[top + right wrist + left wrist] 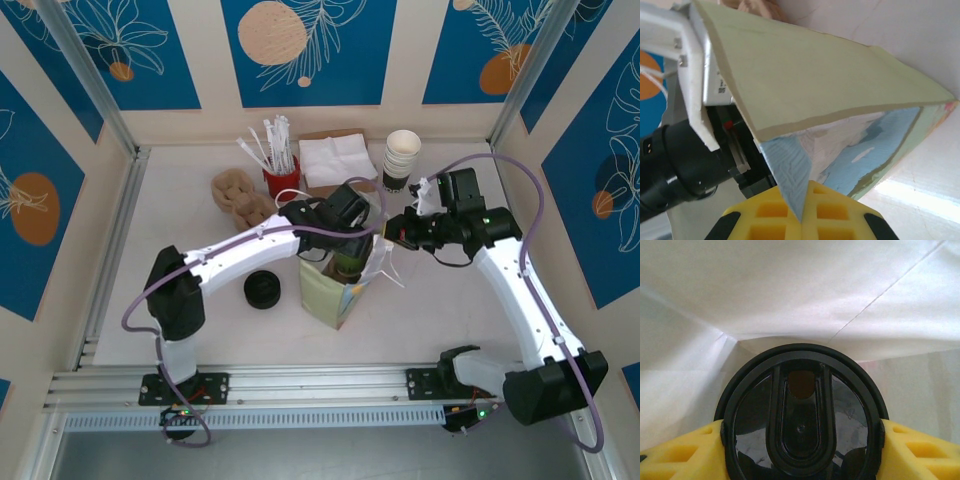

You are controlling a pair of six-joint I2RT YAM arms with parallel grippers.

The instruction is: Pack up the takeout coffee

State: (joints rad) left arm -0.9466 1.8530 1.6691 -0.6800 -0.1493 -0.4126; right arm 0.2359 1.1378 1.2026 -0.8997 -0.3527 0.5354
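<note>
While the left gripper (801, 456) grips the takeout coffee (800, 410) between its yellow pads (680, 452), one pad against each side of the round black lid, the white inside of the paper bag (325, 292) fills the space behind the cup. From above, the cup sits at the mouth of this pale green bag, which stands near the middle of the table (440, 310), and the left arm reaches over to it from the near left.

On the right, the right gripper (802, 220) has its jaws pinched together on a folded, pale blue printed edge of the bag's rim; its yellow fingers (767, 222) meet on the paper with no gap between them. This gripper comes in from the right of the bag.

Left of the bag, a low black lid disc (263, 289) lies on the table apart from it. Along the far side stand a stack of white paper cups (402, 158), a pile of napkins (335, 160), a red cup of stirrers (282, 178) and a brown cardboard cup carrier (240, 196).
</note>
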